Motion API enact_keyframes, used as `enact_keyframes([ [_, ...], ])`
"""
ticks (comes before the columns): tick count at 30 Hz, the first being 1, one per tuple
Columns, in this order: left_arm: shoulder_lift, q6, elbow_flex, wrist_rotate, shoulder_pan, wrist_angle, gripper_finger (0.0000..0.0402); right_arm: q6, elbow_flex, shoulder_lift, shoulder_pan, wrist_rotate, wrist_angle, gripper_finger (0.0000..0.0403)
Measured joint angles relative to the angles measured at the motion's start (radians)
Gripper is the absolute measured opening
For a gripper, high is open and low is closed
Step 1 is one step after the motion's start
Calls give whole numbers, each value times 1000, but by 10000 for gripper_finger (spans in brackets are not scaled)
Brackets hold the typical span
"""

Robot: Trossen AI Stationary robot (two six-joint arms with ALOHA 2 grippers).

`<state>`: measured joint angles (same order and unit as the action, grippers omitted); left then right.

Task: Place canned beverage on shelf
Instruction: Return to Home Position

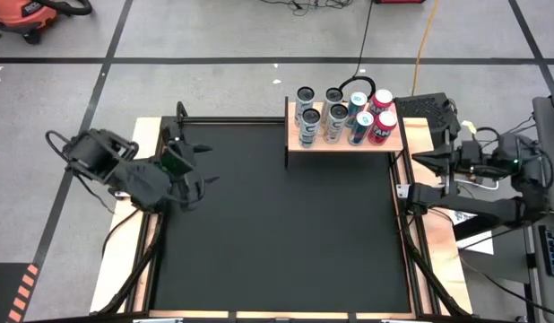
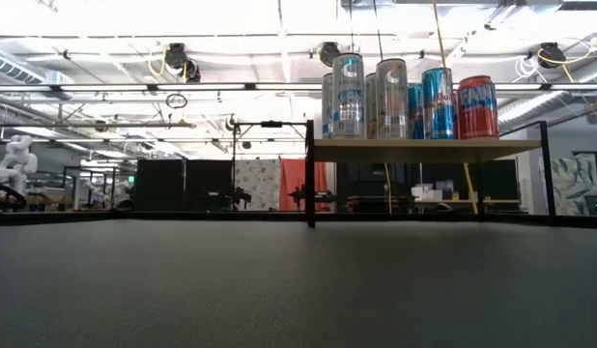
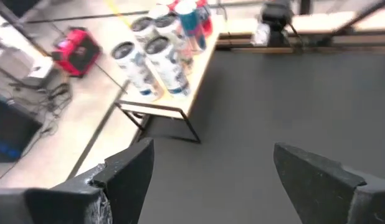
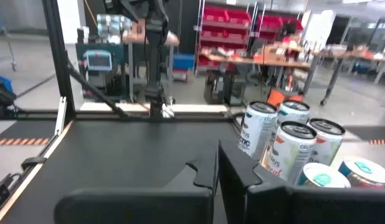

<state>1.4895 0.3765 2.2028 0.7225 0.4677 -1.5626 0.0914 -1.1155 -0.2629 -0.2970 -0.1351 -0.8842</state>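
Eight cans point(image 1: 338, 117) are stood upright on the shelf point(image 1: 293, 145), in two rows of four: white ones at one end, then blue, with red at the end nearest the right tool point(image 4: 217, 169). The shelf is set near that tool and well apart from the left tool point(image 3: 211, 163), which is pointed towards it. Left tool is opened wide, nothing held. Right tool is closed fully, nothing gripped. Both are held at opposite side edges of the bench point(image 1: 277, 251).

Black mat point(image 1: 277, 224) — red case point(image 3: 77, 51) beyond
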Motion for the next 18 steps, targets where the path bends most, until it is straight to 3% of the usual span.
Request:
enact_keyframes([
  [8, -37, 142, -142, 130, 144, -6, 333, -34, 172, 176, 0, 0, 74, 0],
  [13, -78, 265, -308, 165, 191, -6, 333, -84, 234, 256, 0, 0, 72, 0],
  [18, -134, 378, -502, 261, 224, 14, 333, -130, 247, 250, 0, 0, 54, 0],
])
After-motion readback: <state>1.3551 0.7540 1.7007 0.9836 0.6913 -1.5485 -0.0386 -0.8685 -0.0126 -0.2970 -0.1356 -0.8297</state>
